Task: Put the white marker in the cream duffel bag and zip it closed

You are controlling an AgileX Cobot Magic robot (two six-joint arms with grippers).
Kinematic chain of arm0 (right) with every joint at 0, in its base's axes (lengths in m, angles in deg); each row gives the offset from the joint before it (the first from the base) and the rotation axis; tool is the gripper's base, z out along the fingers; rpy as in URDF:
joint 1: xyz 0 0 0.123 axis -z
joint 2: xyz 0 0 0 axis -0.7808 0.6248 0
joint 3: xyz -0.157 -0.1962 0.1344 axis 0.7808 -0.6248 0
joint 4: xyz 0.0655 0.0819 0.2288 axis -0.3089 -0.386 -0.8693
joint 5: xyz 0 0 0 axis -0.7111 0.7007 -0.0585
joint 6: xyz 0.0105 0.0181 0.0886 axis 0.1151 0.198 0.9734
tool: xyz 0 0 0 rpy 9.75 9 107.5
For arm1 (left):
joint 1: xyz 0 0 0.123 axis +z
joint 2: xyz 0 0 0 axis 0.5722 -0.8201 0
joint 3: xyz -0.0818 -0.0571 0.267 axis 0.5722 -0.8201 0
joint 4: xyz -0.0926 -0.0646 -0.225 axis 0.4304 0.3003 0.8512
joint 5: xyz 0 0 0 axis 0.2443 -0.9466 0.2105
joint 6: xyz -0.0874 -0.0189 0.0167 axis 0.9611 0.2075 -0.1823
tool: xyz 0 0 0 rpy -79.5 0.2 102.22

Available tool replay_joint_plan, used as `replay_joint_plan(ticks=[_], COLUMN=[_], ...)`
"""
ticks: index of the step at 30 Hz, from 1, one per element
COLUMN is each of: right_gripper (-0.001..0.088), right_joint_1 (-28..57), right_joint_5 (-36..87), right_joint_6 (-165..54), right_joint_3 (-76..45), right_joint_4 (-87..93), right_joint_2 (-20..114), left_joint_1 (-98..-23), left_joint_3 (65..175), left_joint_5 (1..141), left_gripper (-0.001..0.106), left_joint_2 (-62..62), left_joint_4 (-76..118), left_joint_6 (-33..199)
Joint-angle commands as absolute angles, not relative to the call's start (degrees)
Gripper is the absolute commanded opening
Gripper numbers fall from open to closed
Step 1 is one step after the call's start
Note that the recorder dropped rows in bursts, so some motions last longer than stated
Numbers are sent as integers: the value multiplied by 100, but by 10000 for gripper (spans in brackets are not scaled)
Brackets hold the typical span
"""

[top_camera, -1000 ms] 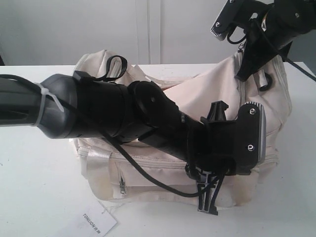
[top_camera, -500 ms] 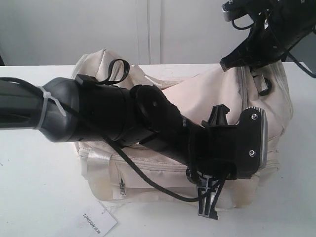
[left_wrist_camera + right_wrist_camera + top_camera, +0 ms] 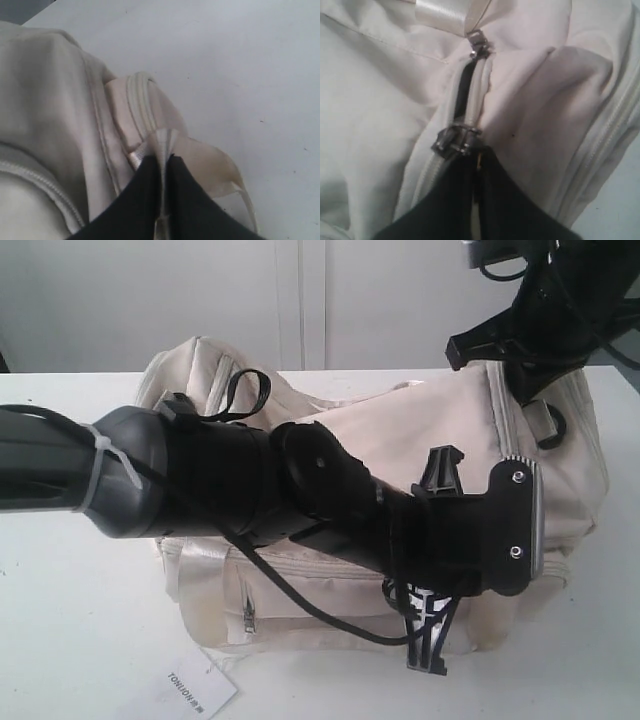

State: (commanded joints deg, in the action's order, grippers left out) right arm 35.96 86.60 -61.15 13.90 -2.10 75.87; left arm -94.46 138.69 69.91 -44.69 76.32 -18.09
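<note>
The cream duffel bag [image 3: 420,430] was seen standing mid-worktop [image 3: 70,640], with its paper tag [image 3: 190,695] lying by the near edge. The left gripper [image 3: 164,162] was clamped shut on a shiny satin strap [image 3: 167,142] at the bag's end, so the fabric was anchored there. The right gripper [image 3: 477,167] was pinched shut at the zip slider [image 3: 454,140], apparently on its pull, though the pull itself was hidden. A short dark gap was left open between the slider and the metal end stop [image 3: 479,42]. The white marker was nowhere to be seen and was judged to be inside the bag already. For a clean finish, the slider was best drawn straight along the teeth towards the stop, with the strap pulled taut the opposite way and loose fabric held clear of the track.
</note>
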Motion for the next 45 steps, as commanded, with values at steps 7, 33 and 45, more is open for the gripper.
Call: replay_joint_plan(ticks=[7,33,45], right_gripper=[0,0,100], right_joint_1=[3607,4170,4170], right_joint_5=[8623,8660,8660], right_joint_6=[-5895,-6299,-6263], right_joint_3=[1536,1821,1747], right_joint_4=[-233,-1689,-1704], right_joint_2=[7907,7794,7794], left_joint_1=[-9446,-9446,-9446], left_joint_3=[13869,13869,13869], left_joint_5=[7344,7921,7746], left_gripper=[3,265,475], left_joint_2=[-4469,-4469,-4432], left_joint_4=[7682,7772,7827], left_joint_6=[-1732,-1297,-1297])
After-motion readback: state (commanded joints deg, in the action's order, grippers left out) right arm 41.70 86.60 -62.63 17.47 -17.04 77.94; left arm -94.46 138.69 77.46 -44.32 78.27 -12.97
